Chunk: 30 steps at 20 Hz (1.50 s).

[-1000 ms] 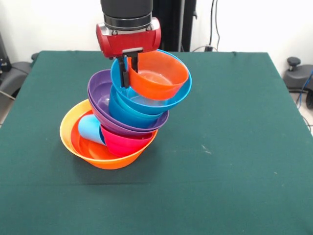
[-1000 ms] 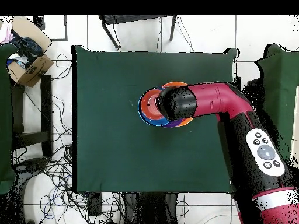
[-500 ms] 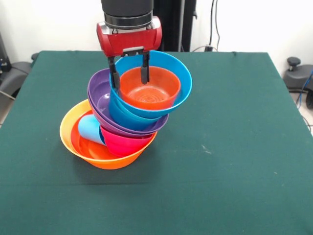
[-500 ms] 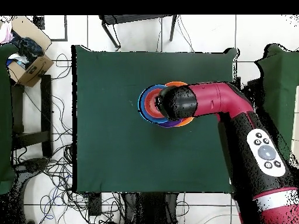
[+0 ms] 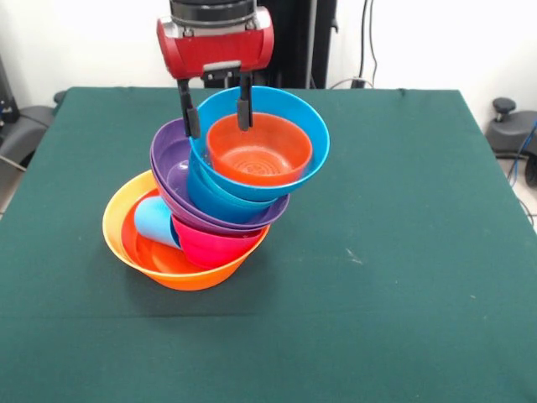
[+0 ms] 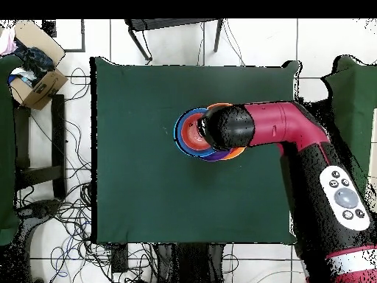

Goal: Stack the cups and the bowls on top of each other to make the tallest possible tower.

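Observation:
The tower (image 5: 218,193) leans to the right on the green table. Its base is a big orange bowl (image 5: 126,235) with the light blue cup (image 5: 155,220) lying inside. A magenta bowl (image 5: 214,243), purple bowls (image 5: 172,164) and blue bowls (image 5: 306,143) pile above it. A red-orange bowl (image 5: 260,151) sits level in the top blue bowl. My gripper (image 5: 216,113) hangs open just above the tower's far rim, one fingertip (image 5: 190,117) outside the blue rim, the other over the red-orange bowl's edge. From overhead, the arm hides most of the tower (image 6: 190,133).
The green table (image 5: 403,252) stretches wide around the tower on all sides. Off the table, a cardboard box (image 6: 33,77) stands at the overhead view's upper left, with cables on the floor.
The red-orange bowl was held tilted in my shut gripper. It now rests level in the blue bowl; the gripper has opened and risen a little.

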Tool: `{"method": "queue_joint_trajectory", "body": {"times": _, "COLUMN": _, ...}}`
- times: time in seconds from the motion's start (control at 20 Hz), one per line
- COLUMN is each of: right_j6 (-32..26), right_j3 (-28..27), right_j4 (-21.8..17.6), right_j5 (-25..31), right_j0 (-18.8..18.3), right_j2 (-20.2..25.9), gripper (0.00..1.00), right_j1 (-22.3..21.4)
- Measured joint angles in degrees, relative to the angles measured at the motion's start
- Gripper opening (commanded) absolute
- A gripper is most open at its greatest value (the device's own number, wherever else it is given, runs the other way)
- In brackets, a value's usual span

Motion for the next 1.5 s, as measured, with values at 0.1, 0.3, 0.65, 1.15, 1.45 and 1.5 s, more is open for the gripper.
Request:
{"method": "queue_joint_trajectory", "body": {"times": 0.1, "right_j6": 0.00, "right_j3": -0.02, "right_j4": 0.77, "right_j5": 0.92, "right_j0": -0.33, "right_j2": 0.51, "gripper": 1.00, "right_j1": -0.83}}
{"method": "queue_joint_trajectory", "body": {"times": 0.3, "right_j6": 0.00, "right_j3": -0.05, "right_j4": 1.94, "right_j5": 3.33, "right_j0": -0.83, "right_j2": 1.34, "gripper": 1.00, "right_j1": -2.16}}
{"method": "queue_joint_trajectory", "body": {"times": 0.65, "right_j6": 0.00, "right_j3": -2.51, "right_j4": 3.23, "right_j5": 9.39, "right_j0": -1.26, "right_j2": 2.37, "gripper": 1.00, "right_j1": -3.89}}
{"method": "queue_joint_trajectory", "body": {"times": 1.15, "right_j6": 0.00, "right_j3": -9.30, "right_j4": 3.13, "right_j5": 9.65, "right_j0": 1.06, "right_j2": 2.44, "gripper": 1.00, "right_j1": -2.64}}
{"method": "queue_joint_trajectory", "body": {"times": 1.45, "right_j6": 0.00, "right_j3": -13.26, "right_j4": 3.14, "right_j5": 11.33, "right_j0": 3.19, "right_j2": 2.39, "gripper": 1.00, "right_j1": -2.24}}
{"method": "queue_joint_trajectory", "body": {"times": 1.5, "right_j6": 0.00, "right_j3": -13.51, "right_j4": 3.14, "right_j5": 11.57, "right_j0": 3.30, "right_j2": 2.39, "gripper": 1.00, "right_j1": -2.24}}
